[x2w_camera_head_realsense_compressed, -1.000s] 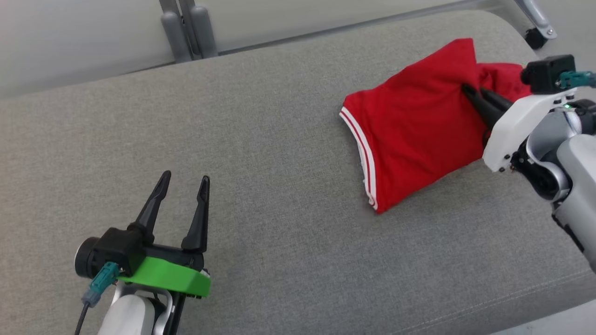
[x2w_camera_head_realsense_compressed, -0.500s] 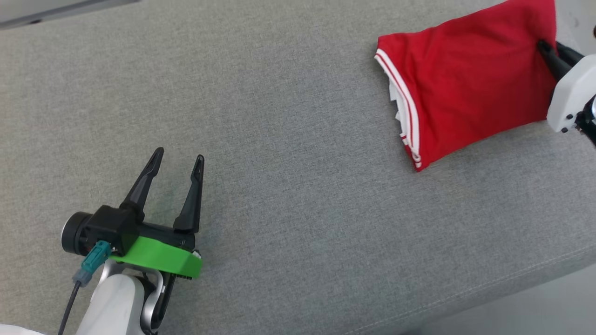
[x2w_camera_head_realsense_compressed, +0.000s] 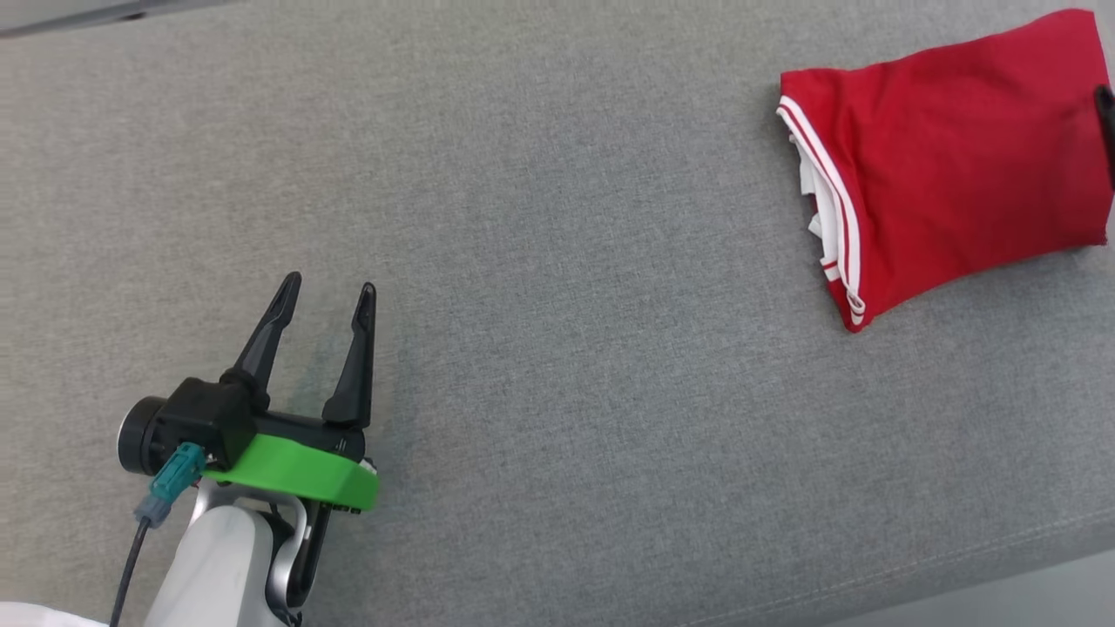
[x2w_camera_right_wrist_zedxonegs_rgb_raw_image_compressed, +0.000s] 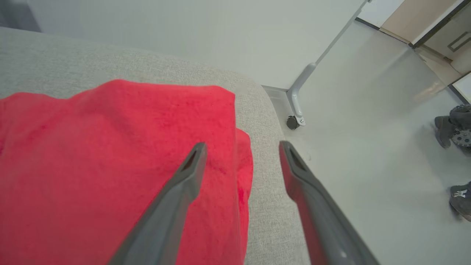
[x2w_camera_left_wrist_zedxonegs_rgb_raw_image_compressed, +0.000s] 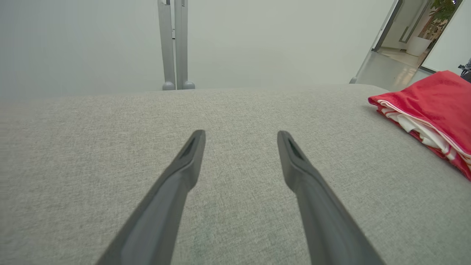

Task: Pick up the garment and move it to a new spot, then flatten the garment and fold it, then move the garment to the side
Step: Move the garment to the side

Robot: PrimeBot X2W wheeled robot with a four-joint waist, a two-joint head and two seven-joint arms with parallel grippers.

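The red jersey (x2w_camera_head_realsense_compressed: 949,165) lies folded into a flat packet at the far right of the grey cushion, its white, red-striped sleeve edge facing left. The left wrist view shows its layered white edge (x2w_camera_left_wrist_zedxonegs_rgb_raw_image_compressed: 423,125). My right gripper (x2w_camera_right_wrist_zedxonegs_rgb_raw_image_compressed: 241,145) is open just over the jersey's (x2w_camera_right_wrist_zedxonegs_rgb_raw_image_compressed: 110,154) right edge, holding nothing. One of its dark fingertips (x2w_camera_head_realsense_compressed: 1106,104) shows at the head view's right border. My left gripper (x2w_camera_head_realsense_compressed: 327,292) is open above bare cushion at the lower left, far from the jersey, and its fingers (x2w_camera_left_wrist_zedxonegs_rgb_raw_image_compressed: 241,133) hold nothing.
The grey upholstered surface (x2w_camera_head_realsense_compressed: 557,261) spans the scene, its front edge running along the lower right. Past its right end is pale floor with a metal leg on a caster (x2w_camera_right_wrist_zedxonegs_rgb_raw_image_compressed: 294,121) and a person's shoes (x2w_camera_right_wrist_zedxonegs_rgb_raw_image_compressed: 452,125). Two metal posts (x2w_camera_left_wrist_zedxonegs_rgb_raw_image_compressed: 174,44) stand behind.
My right gripper has let go of the jersey, which was lifted and now lies flat. The head camera has turned, so the jersey and right arm have slid toward the right border.
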